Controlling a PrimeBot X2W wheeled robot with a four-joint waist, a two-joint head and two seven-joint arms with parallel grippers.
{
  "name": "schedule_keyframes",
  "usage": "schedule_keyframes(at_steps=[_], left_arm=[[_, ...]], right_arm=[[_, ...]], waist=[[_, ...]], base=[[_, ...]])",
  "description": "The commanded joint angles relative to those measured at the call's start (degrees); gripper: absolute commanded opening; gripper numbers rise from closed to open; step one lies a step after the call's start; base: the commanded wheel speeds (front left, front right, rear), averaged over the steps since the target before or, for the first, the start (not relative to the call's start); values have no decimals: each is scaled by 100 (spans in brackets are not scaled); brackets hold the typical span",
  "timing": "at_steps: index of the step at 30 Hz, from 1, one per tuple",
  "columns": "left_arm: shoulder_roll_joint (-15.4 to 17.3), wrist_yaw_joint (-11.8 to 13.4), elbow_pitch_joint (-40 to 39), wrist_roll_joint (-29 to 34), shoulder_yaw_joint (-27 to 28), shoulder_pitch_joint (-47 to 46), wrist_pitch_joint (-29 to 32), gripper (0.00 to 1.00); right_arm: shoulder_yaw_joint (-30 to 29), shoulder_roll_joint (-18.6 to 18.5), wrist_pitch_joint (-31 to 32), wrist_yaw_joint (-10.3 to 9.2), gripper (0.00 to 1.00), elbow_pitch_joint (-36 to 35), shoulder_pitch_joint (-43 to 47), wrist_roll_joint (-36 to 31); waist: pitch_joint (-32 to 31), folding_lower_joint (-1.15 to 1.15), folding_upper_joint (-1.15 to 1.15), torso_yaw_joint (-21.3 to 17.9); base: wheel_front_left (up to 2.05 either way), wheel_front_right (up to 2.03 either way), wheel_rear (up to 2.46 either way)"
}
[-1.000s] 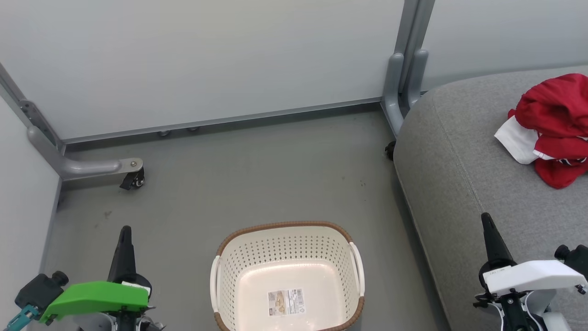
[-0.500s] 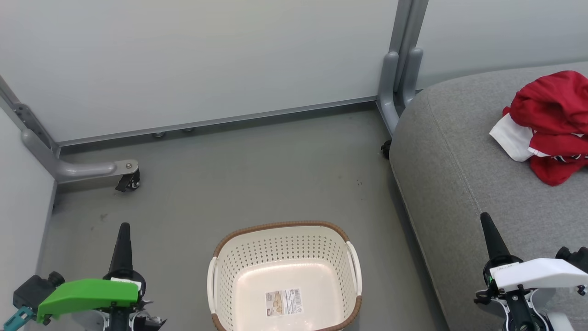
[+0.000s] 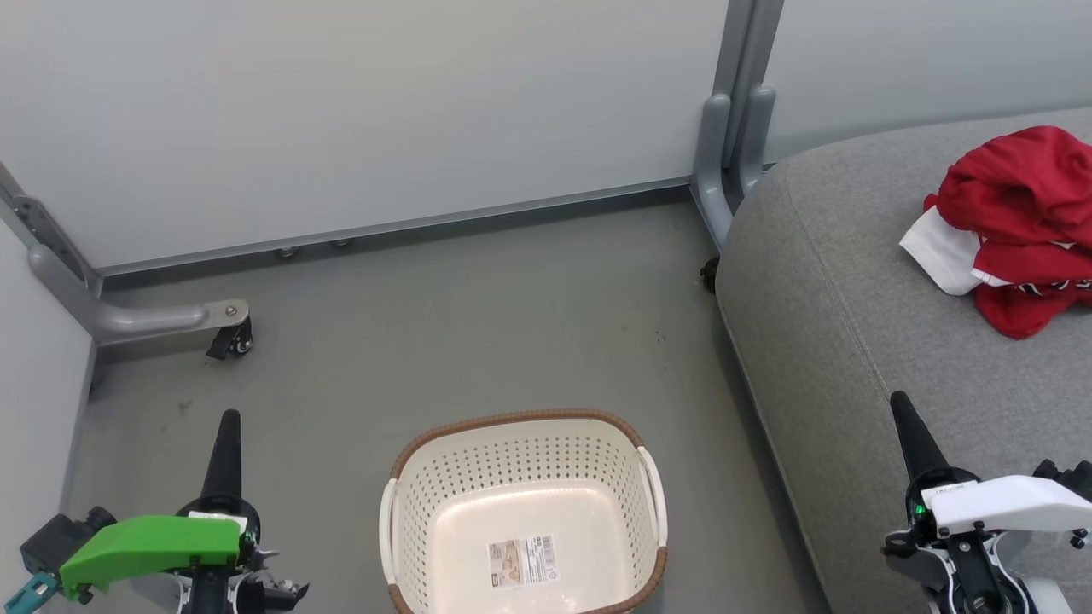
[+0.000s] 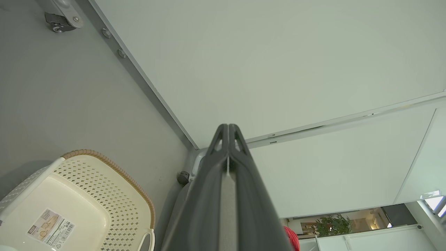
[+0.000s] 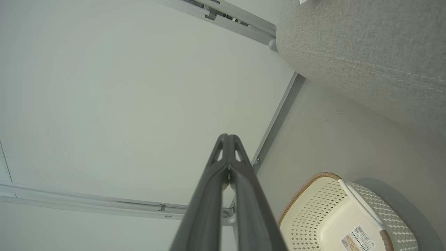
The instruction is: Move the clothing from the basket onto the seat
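Already heaped by far edge of seat (image 3: 853, 324): one clothing (image 3: 1024, 213) pile. Sat empty on open floor (image 3: 426, 324): one basket (image 3: 520, 422). Pinched closed, empty: left gripper (image 3: 229, 422), right gripper (image 3: 898, 401).

Open grey floor (image 3: 444, 324) between the basket (image 3: 512, 420) and the back wall panel (image 3: 384, 111) — room to pass. Basket mouth faces up, ringed by its walls; left pincer (image 3: 229, 426) and right pincer (image 3: 901, 409) flank it, well apart. The seat (image 3: 836, 341) walls off the right side; heaped clothing (image 3: 1015, 205) lies farther along it, bare cushion nearer. A frame post (image 3: 746, 51) stands at the seat's corner — castered foot (image 3: 162, 318) juts in at far left.
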Motion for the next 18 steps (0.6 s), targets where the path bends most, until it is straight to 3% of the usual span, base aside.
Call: schedule_keyframes(at_steps=[1,18], left_arm=[[7,-21,-45,-137,27,-156,47,0],[-5,-25,-35,-919,94,-202,250,0]], right_arm=[[-25,-38,41,-3,0,-7,-119,146],[-60,-43,245,-2,0,60,-156,921]], waist=[[1,0,0,-9],[14,0,0,-100]], base=[[0,0,0],[0,0,0]])
